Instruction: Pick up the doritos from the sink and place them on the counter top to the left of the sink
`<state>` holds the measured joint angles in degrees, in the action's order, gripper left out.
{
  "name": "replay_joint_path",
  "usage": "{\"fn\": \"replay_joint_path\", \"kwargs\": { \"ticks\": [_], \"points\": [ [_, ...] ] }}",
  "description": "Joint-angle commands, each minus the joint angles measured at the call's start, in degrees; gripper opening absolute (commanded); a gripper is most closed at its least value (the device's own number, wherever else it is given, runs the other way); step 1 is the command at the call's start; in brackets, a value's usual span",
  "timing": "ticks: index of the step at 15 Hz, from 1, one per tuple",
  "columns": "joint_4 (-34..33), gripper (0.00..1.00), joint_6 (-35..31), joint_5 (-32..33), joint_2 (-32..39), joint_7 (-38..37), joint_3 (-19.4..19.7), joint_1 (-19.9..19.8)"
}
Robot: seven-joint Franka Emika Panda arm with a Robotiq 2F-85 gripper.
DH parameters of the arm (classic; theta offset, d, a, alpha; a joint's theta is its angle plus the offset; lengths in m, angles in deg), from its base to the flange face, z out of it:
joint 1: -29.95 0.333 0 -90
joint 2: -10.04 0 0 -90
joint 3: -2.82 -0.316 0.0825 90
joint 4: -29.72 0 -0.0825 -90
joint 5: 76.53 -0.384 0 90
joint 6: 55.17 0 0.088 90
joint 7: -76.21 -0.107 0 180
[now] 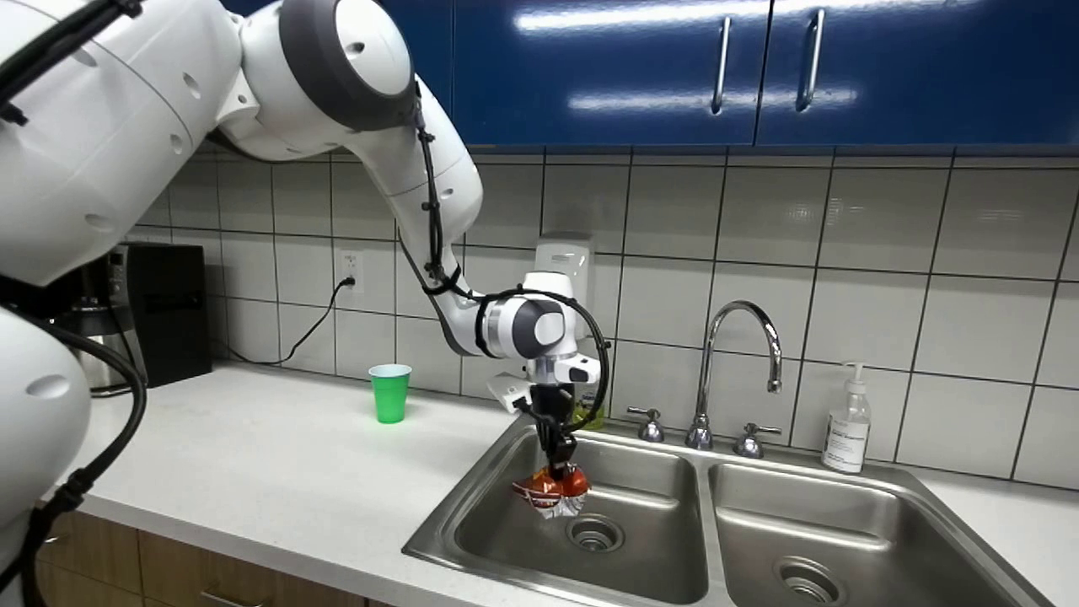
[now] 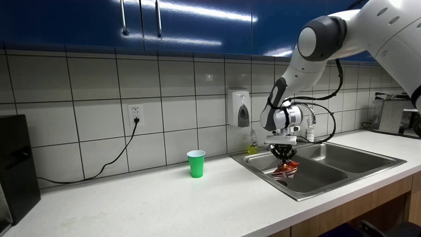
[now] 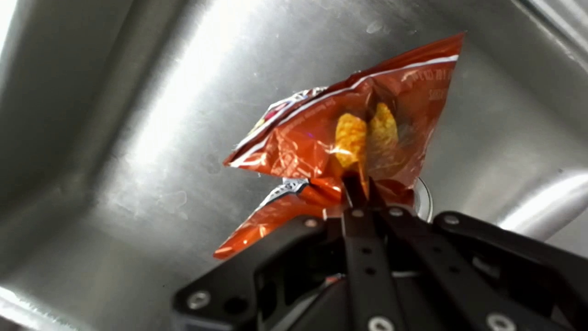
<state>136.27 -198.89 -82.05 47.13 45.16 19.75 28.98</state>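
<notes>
The doritos bag, red-orange and crinkly, shows in both exterior views (image 1: 533, 489) (image 2: 285, 168) and in the wrist view (image 3: 298, 138). My gripper (image 1: 560, 469) (image 2: 284, 160) (image 3: 360, 188) points down and is shut on the bag's middle, which is pinched and folded. Two snack pieces show through the bag. The bag is inside the basin of the sink (image 1: 434, 535) (image 2: 329, 185), near the drain; I cannot tell whether it touches the basin floor. The counter top (image 1: 278, 455) (image 2: 184, 204) is white and lies beside this basin.
A green cup (image 1: 390, 396) (image 2: 196, 164) stands on the counter near the wall. The faucet (image 1: 708, 362) and a soap bottle (image 1: 847, 426) stand behind the sink. A yellow soap bottle (image 2: 253, 144) and wall dispenser (image 2: 234, 107) are near the arm. A black appliance (image 1: 169, 312) stands farther along.
</notes>
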Motion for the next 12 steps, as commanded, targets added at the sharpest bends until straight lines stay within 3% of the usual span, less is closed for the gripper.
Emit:
{"fn": "replay_joint_path", "kwargs": {
  "ticks": [1,6,12],
  "points": [
    [7.5,0.0,0.7,3.0,-10.9,-0.7,1.7,1.7],
    [14.4,0.0,3.6,9.0,-22.8,1.4,1.4,1.5],
    [21.3,0.0,11.8,9.8,-32.7,16.7,-4.0,-1.0]
  ]
}}
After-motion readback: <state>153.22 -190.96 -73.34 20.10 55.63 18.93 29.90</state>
